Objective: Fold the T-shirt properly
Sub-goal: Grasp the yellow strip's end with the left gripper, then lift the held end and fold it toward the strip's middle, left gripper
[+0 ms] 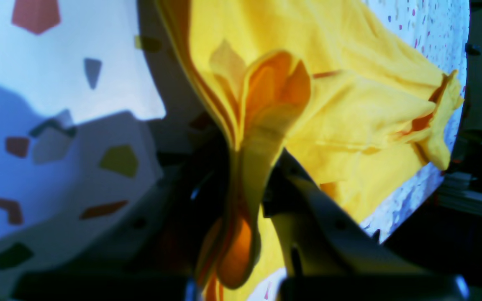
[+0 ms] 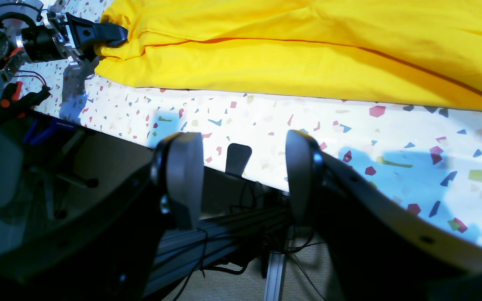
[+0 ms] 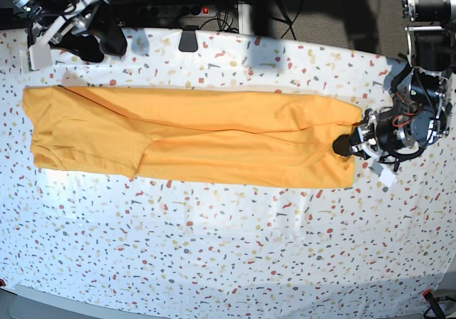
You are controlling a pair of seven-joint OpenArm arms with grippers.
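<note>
The orange-yellow T-shirt (image 3: pixel 214 141) lies on the speckled table (image 3: pixel 214 248) as a long strip folded lengthwise, running left to right. My left gripper (image 3: pixel 343 147) is shut on the strip's right end. In the left wrist view the cloth (image 1: pixel 349 104) is bunched between the gripper's (image 1: pixel 247 171) jaws. My right gripper (image 3: pixel 115 45) is open and empty near the table's far left edge, apart from the shirt. In the right wrist view its fingers (image 2: pixel 182 184) stand wide apart, with the shirt (image 2: pixel 308 62) beyond and the left gripper (image 2: pixel 113 35) holding its end.
A black clamp (image 3: pixel 187 40) sits on the table's far edge; it also shows in the right wrist view (image 2: pixel 237 159). Cables and a power strip (image 3: pixel 192 9) lie beyond that edge. The shirt's left end (image 3: pixel 32 130) reaches near the table's left side.
</note>
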